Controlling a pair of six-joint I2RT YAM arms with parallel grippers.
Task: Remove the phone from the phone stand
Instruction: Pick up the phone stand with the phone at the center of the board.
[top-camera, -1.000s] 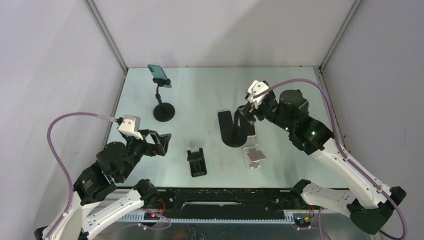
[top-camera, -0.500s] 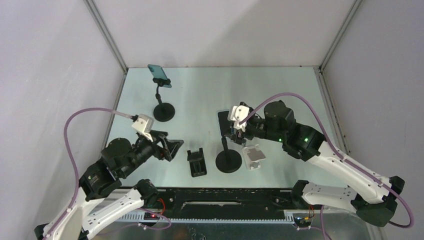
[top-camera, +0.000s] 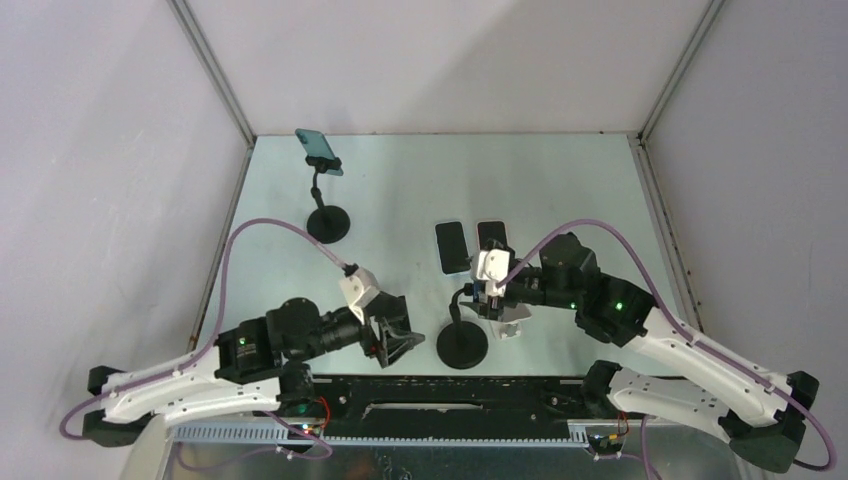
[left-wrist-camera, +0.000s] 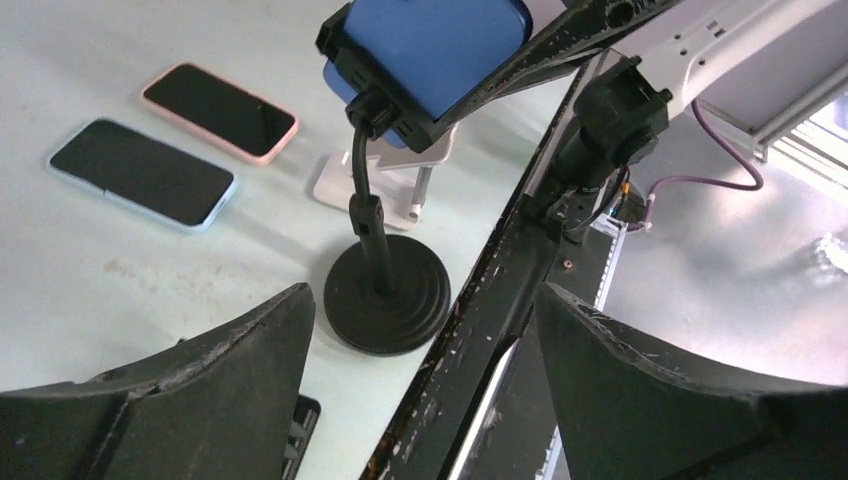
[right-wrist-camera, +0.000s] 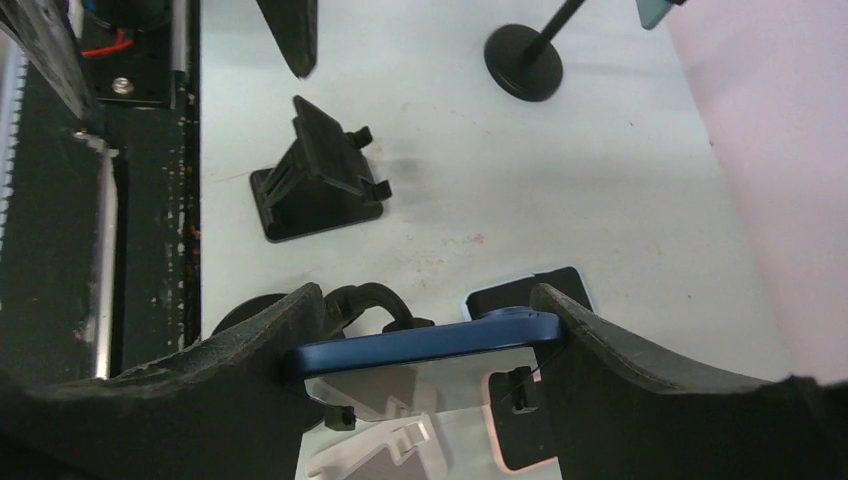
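"Well, which phone do they want off?"

"Lower middle of the overhead view. It's the blue phone, clipped in the cradle of the black gooseneck stand, whose round base is at the table's near edge."

"Who's got it?"

"The right gripper is clamped on its opposite edges, I'd say so it can pull the phone free of the clip."

"And the other arm?"

"The left gripper hangs just left of the stand, fingers spread wide and holding nothing. It's probably lined up to pin the stand so it doesn't lift along."

"Those two flat phones?"

"Lying on the table beyond, apart from all this."
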